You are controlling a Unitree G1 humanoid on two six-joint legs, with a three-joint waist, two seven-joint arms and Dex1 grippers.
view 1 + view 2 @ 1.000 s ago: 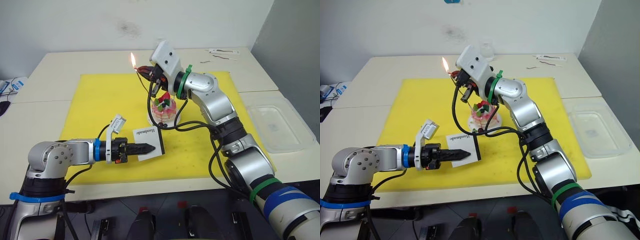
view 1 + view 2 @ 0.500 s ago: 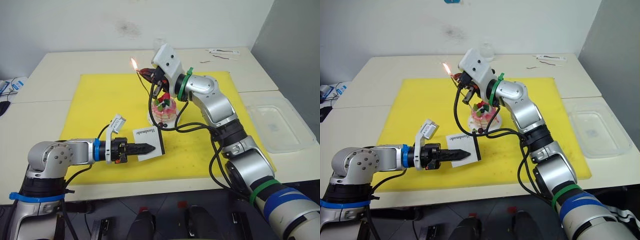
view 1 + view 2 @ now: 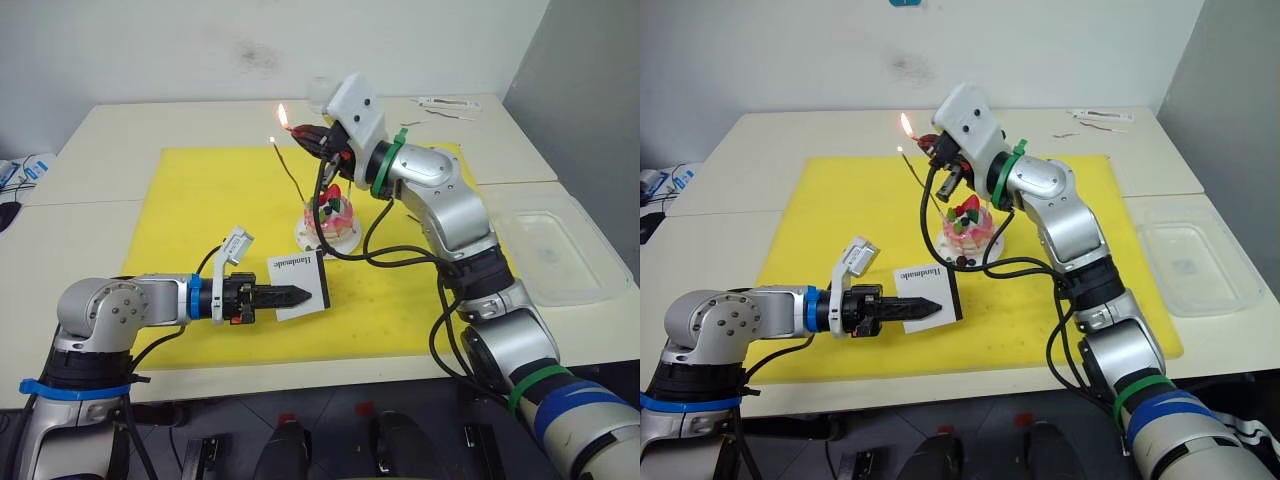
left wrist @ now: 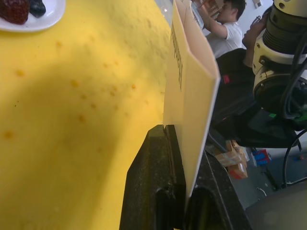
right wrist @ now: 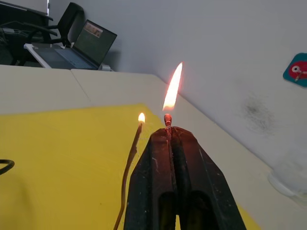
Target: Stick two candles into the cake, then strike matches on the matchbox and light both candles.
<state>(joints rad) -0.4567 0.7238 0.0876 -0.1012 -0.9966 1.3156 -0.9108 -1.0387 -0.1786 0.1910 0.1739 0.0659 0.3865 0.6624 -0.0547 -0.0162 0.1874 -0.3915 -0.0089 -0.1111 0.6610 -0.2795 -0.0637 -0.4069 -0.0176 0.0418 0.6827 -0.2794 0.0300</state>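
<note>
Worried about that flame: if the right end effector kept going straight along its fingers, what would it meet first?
Probably nothing near. The right end effector, shut on a short burning match, points past the thin lit candle, which stands beside its line, toward the pale wall. Depth is unclear.

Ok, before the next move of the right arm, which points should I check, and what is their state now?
1. Candle lit: ok, small flame at its tip.
2. Match burning in right gripper: ok.
3. Flame clear of the fingertips: not ok, it sits right at them.
4. Second candle standing in the cake: cannot tell.
5. Matchbox clamped in left gripper: ok.
</note>
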